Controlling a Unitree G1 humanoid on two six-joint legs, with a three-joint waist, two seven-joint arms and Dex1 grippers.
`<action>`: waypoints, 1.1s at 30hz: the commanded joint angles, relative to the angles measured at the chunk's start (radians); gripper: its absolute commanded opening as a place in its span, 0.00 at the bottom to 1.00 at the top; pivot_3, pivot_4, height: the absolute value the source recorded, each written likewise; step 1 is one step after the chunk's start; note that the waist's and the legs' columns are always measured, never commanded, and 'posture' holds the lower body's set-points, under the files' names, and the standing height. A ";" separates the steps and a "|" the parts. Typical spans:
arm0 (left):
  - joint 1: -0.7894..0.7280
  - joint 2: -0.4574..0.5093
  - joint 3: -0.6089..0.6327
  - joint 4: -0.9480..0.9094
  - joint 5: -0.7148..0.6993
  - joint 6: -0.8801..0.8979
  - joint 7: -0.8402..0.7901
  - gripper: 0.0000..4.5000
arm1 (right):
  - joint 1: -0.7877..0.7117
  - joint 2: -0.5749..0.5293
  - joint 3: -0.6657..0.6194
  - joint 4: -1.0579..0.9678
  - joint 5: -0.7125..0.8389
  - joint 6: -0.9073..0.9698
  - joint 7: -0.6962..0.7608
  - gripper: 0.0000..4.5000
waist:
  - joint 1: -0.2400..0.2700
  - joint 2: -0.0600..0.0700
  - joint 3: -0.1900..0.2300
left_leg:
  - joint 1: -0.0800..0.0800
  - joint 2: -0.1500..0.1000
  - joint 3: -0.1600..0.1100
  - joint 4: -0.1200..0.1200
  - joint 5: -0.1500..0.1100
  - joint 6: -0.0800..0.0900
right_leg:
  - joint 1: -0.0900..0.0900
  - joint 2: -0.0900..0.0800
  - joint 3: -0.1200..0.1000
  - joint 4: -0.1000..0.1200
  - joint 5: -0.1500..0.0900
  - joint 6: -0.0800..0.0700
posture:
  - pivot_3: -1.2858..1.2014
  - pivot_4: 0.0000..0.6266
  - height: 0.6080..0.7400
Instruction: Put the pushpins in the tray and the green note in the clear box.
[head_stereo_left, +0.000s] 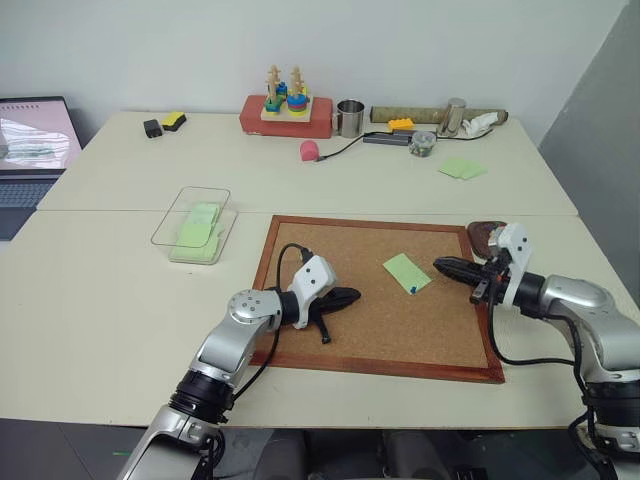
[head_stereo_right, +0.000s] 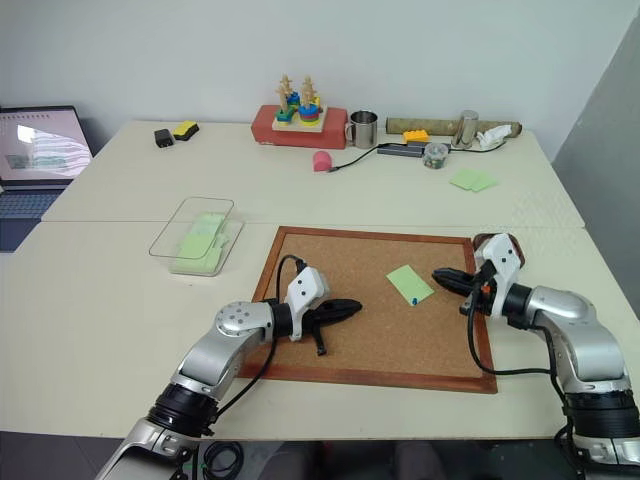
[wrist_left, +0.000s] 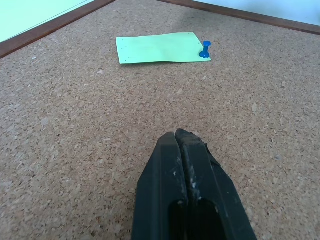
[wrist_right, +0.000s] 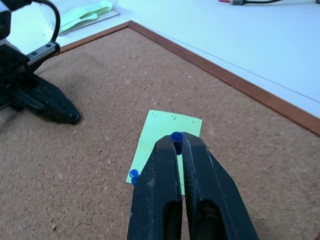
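Cork board (head_stereo_left: 380, 320) sits low in my head view, green note (head_stereo_left: 407, 272) lying flat mid-board, brown tray (head_stereo_left: 487, 234) at its far right corner. Left wrist: left gripper (wrist_left: 182, 137) pressed together, empty, facing the paper's blue pushpin (wrist_left: 205, 50). Right wrist: right gripper (wrist_right: 176, 141) clamps a second blue pin (wrist_right: 176, 137) by its hard little head, light, easily dropped.

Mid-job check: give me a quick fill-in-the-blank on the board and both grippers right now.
1. The right gripper is shut on a ____ pushpin.
2. The green note lies on the ____, not in the clear box.
3. The left gripper is ____ and holds nothing.
Missing words: blue; corkboard; shut.
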 joint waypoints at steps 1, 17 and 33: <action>0.033 0.014 -0.019 0.017 0.025 0.025 0.006 0.00 | -0.031 -0.034 -0.056 0.034 -0.039 -0.033 -0.056 0.00 | 0.000 0.000 0.000 | 0.000 0.000 0.000 0.000 0.000 0.000 | 0.000 0.000 0.000 0.000 0.000 0.000 | 0.52 0.24 1.00; 0.079 0.046 0.014 -0.051 0.010 0.051 0.035 0.00 | -0.236 -0.054 0.033 0.493 -0.412 -0.270 -0.373 0.00 | -0.023 0.000 0.000 | 0.001 0.002 0.003 -0.002 0.000 0.000 | -0.002 0.002 0.003 0.000 0.002 -0.004 | 0.52 0.24 1.00; 0.077 0.037 0.004 -0.044 0.010 0.047 0.039 0.00 | -0.276 -0.030 0.011 0.555 -0.396 -0.324 -0.359 0.66 | -0.023 0.001 0.000 | 0.001 0.001 0.003 -0.001 0.000 0.000 | -0.001 0.002 0.003 0.000 0.002 -0.004 | 0.52 0.24 1.00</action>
